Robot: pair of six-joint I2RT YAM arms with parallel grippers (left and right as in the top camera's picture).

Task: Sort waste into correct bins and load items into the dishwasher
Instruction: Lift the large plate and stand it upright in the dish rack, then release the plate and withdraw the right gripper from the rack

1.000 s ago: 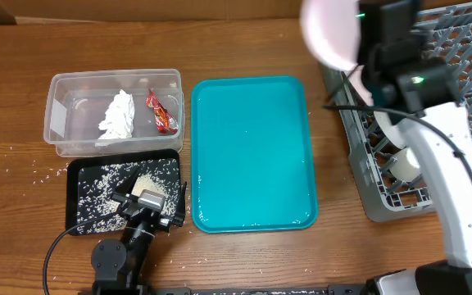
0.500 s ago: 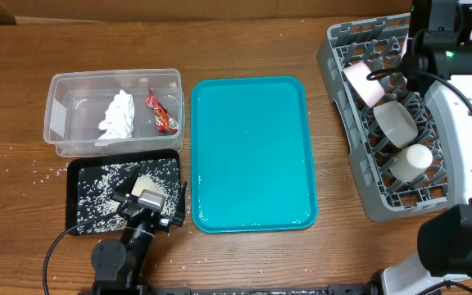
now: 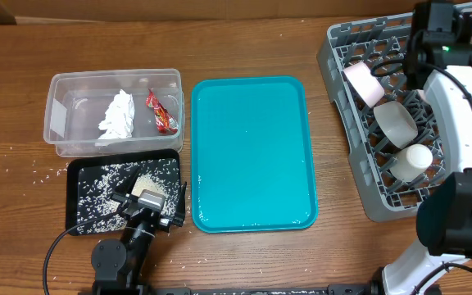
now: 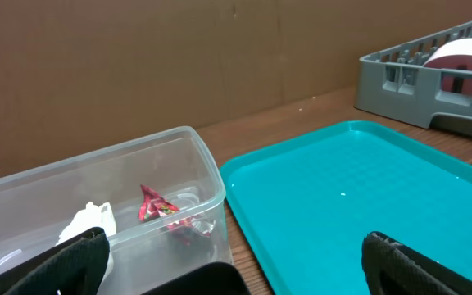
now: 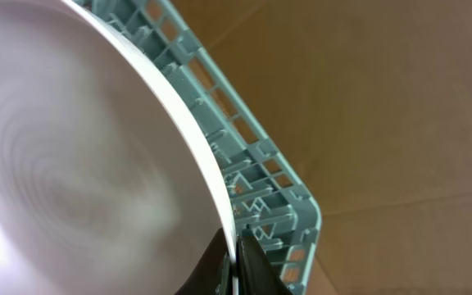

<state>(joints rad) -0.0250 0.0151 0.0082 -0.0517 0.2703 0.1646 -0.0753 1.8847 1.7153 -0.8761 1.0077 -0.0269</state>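
My right gripper is shut on the rim of the large white plate, holding it on edge inside the grey dish rack. In the right wrist view the plate fills the left and the fingertips pinch its rim beside the rack wall. A white dish and a white cup sit in the rack. My left gripper is open and empty over the black tray of rice. The clear tub holds the tissue and red wrapper. The metal bowl and chopsticks are out of view.
The teal serving tray lies between the bins and the rack. Loose rice grains are scattered on the wood left of the black tray. The left wrist view shows the tub, wrapper, teal tray and rack.
My right arm has brought the plate down from high above the table into the rack's back part. The left arm has not moved.
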